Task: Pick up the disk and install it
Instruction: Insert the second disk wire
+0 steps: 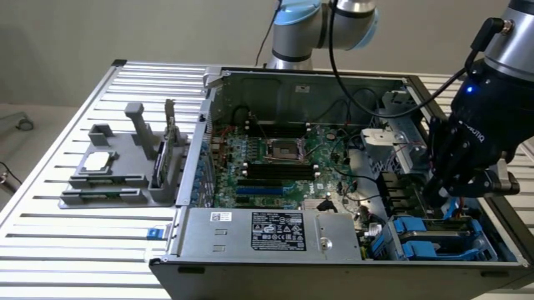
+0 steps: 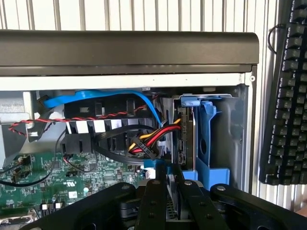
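Disk, the flat silver-grey metal hard drive in its bright blue plastic carrier bracket [image 2: 204, 139], stands on edge in the drive bay at the corner of the open grey desktop computer case [image 1: 292, 78], on the exterior view's right. We judge it sits upright because the bay's slots take carriers edge-on, beside the red, yellow and black power cable bundle [image 2: 146, 139]. Our black tool [image 2: 168, 191] hangs inside the case over that bay, its fingers [image 2: 153, 201] drawn close together, with a blue part and a grey slab between them; we cannot tell whether they clench it or merely straddle it. On the slatted metal desk [image 1: 50, 237] a grey plastic parts holder [image 1: 117, 175] stands well apart.
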Tool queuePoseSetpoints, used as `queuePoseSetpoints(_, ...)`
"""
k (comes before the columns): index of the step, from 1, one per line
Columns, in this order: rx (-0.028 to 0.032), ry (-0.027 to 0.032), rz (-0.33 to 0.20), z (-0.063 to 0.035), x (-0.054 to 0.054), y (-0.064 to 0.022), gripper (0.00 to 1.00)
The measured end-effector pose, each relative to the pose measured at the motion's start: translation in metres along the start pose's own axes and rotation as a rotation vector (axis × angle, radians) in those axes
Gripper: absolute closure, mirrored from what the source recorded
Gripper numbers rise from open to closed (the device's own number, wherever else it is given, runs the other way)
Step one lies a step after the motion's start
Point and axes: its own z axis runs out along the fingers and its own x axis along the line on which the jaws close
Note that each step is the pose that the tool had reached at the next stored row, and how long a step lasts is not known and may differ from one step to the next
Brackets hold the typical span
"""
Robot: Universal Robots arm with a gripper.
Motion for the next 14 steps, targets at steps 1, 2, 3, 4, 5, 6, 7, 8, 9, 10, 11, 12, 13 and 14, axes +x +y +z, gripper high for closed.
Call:
queuePoseSetpoints(1, 0.0007, 0.0, 0.0, 0.0006, -0.0007, 0.0001, 0.84)
queuePoseSetpoints(2, 0.0015, 0.0001, 0.0, 0.0009, -0.0012, 0.0004, 0.84)
queuePoseSetpoints(3, 0.0023, -0.0001, 0.0, 0.0011, -0.0016, 0.0008, 0.84)
queuePoseSetpoints(4, 0.0033, -0.0001, 0.0, 0.0013, -0.0021, 0.0011, 0.84)
queuePoseSetpoints(5, 0.0047, -0.0002, -0.001, 0.0014, -0.0025, 0.0015, 0.84)
queuePoseSetpoints(6, 0.0063, -0.0004, -0.001, 0.0014, -0.0029, 0.0021, 0.84)
queuePoseSetpoints(7, 0.0081, -0.0004, -0.001, 0.0015, -0.0034, 0.0026, 0.84)
queuePoseSetpoints(8, 0.0098, -0.0003, -0.001, 0.0017, -0.0038, 0.0031, 0.84)
queuePoseSetpoints(9, 0.0117, -0.0005, -0.002, 0.0019, -0.0042, 0.0037, 0.84)
queuePoseSetpoints(10, 0.0136, -0.0005, -0.002, 0.0022, -0.0047, 0.0042, 0.84)
queuePoseSetpoints(11, 0.0153, -0.0006, -0.002, 0.0025, -0.0052, 0.0047, 0.84)
queuePoseSetpoints(12, 0.0169, -0.0007, -0.002, 0.0031, -0.0058, 0.0052, 0.84)
queuePoseSetpoints(13, 0.0187, -0.0008, -0.002, 0.0037, -0.0063, 0.0058, 0.84)
queuePoseSetpoints(14, 0.0204, -0.0008, -0.003, 0.0044, -0.0069, 0.0064, 0.84)
